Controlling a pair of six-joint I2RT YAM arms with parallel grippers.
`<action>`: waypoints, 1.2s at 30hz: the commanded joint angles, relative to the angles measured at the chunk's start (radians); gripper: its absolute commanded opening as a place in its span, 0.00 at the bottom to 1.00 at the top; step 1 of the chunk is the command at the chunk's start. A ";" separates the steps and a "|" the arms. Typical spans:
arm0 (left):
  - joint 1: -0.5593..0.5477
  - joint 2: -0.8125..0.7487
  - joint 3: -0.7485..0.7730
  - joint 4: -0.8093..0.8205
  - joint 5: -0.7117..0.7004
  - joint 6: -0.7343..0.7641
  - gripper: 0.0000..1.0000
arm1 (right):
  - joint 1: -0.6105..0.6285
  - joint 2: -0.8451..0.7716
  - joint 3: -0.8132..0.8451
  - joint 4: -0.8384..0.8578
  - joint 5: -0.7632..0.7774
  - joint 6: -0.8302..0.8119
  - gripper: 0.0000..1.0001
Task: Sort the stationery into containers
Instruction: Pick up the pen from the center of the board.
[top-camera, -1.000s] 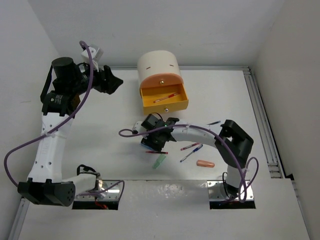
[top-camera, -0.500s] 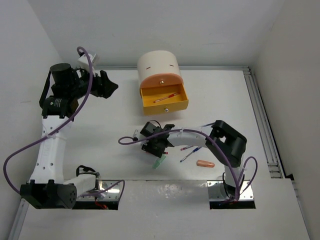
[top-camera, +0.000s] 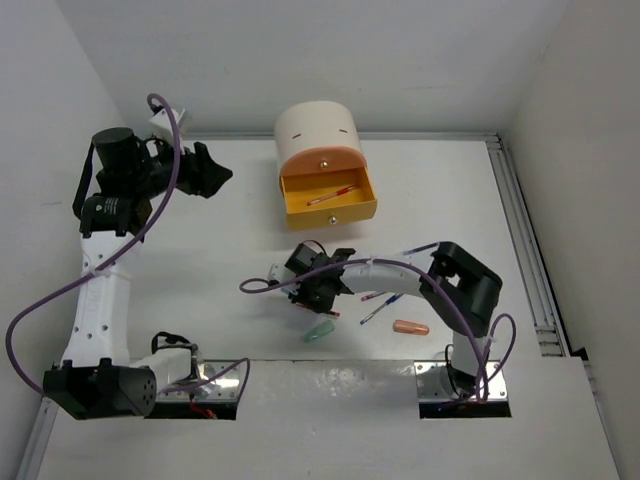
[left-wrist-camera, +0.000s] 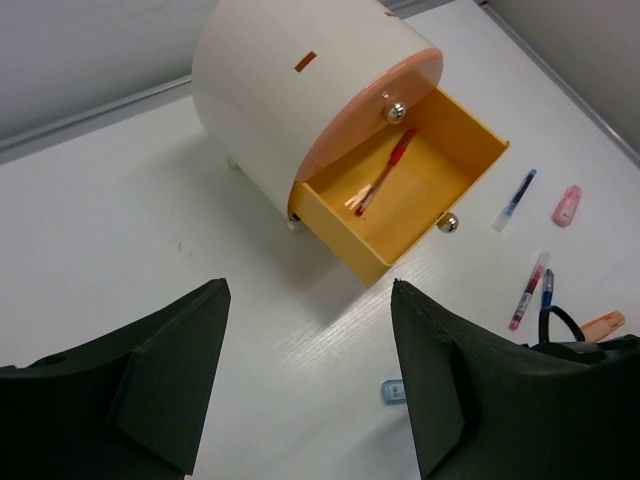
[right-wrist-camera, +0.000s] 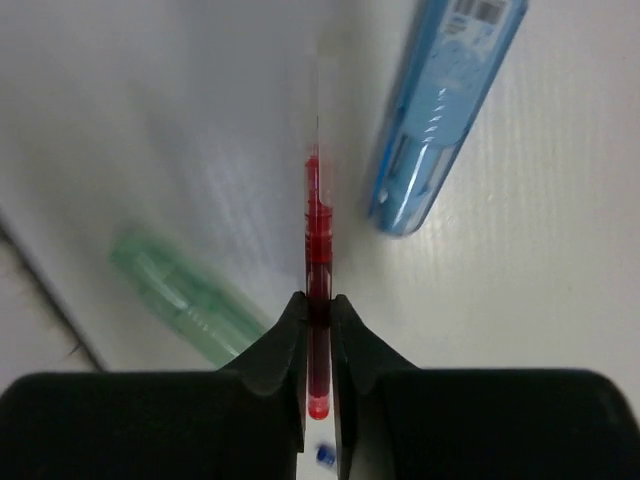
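Right gripper (right-wrist-camera: 318, 306) is squeezing a thin red pen (right-wrist-camera: 314, 210) tight, with a green piece (right-wrist-camera: 190, 300) lying on one side and a blue piece (right-wrist-camera: 445, 105) on the other. Left gripper (left-wrist-camera: 310, 300) is hanging with its jaws wide apart, and the pulled-out orange-yellow drawer (left-wrist-camera: 345, 240) is sitting ahead of it.

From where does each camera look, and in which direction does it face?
Top external: above and behind the left arm and right arm, looking down at the table; both arms show.
Left wrist: high on the left arm, facing the open drawer; open left claw shows.
Right wrist: low over the table, facing down; right claw shut on a red pen.
Shared: top and left wrist both show the drawer.
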 joint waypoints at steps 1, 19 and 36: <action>0.025 -0.040 -0.019 0.082 0.089 -0.061 0.71 | 0.010 -0.154 0.048 -0.095 -0.123 -0.070 0.08; 0.086 -0.184 -0.294 0.737 0.379 -0.684 0.72 | -0.325 -0.292 0.514 0.064 -0.318 0.409 0.00; -0.175 -0.014 -0.332 0.966 0.183 -0.910 0.72 | -0.339 -0.214 0.625 0.168 -0.373 0.634 0.00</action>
